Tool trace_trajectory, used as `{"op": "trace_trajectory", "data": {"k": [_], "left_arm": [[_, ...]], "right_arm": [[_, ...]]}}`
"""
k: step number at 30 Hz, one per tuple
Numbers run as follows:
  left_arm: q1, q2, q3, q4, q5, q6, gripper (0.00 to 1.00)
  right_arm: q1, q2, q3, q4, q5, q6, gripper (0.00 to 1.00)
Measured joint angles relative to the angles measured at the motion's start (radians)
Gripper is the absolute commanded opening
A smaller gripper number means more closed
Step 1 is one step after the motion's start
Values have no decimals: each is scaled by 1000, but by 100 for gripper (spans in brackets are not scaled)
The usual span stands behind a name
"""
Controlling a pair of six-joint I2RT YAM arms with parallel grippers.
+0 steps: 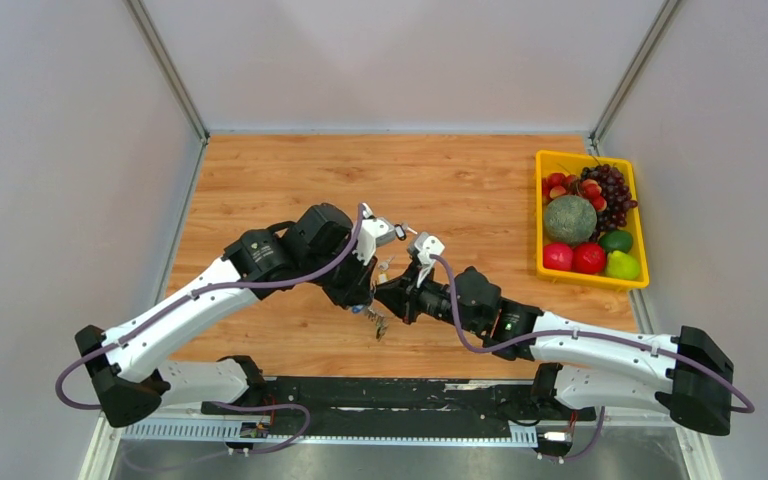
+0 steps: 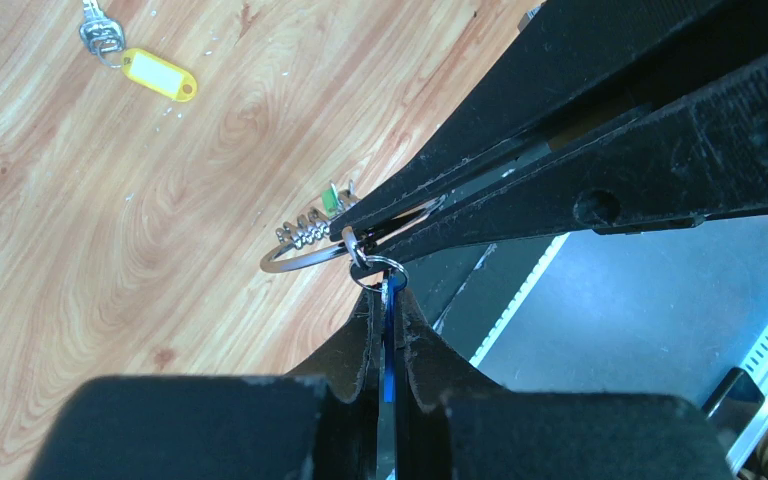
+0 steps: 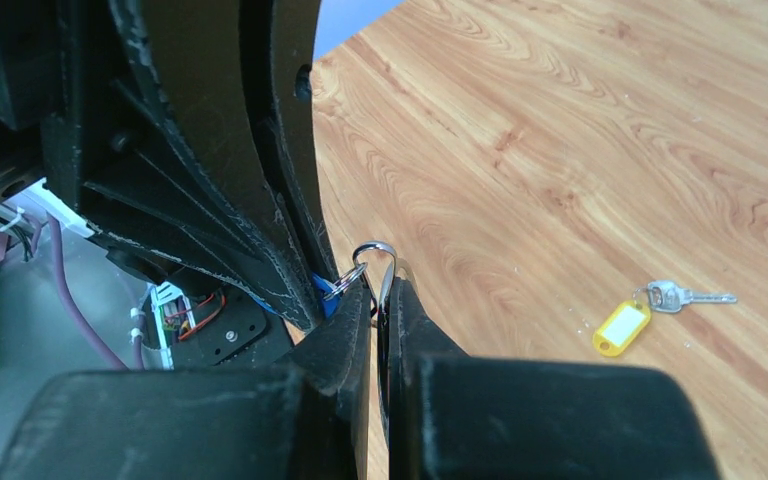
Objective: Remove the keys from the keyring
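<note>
My two grippers meet above the table's near middle. My left gripper (image 2: 388,295) (image 1: 364,296) is shut on the blue tag (image 2: 390,335) of one key. That tag's small loop (image 2: 386,272) hangs on the keyring (image 2: 300,258). My right gripper (image 3: 380,275) (image 1: 390,297) is shut on the keyring (image 3: 378,252), held on edge between its fingers (image 2: 520,190). Several more keys (image 2: 305,232), one with a green tag (image 2: 332,197), hang from the ring; they also show in the top view (image 1: 375,322). A key with a yellow tag (image 2: 160,75) (image 3: 622,328) lies loose on the table.
A yellow tray (image 1: 539,215) of fruit stands at the right edge of the wooden table. The black base rail (image 1: 390,392) runs along the table's near edge on the near side of the grippers. Grey walls enclose the left, back and right sides.
</note>
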Motion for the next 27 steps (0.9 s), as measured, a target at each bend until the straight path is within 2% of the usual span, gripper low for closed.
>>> {"op": "trace_trajectory", "data": {"k": [16, 27], "left_arm": [[-1, -95, -115, 190, 3, -18, 0], [-14, -111, -147, 261, 10, -22, 0]], "right_arm": [[-67, -49, -45, 16, -33, 230, 0], [-101, -93, -82, 26, -75, 304, 0]]}}
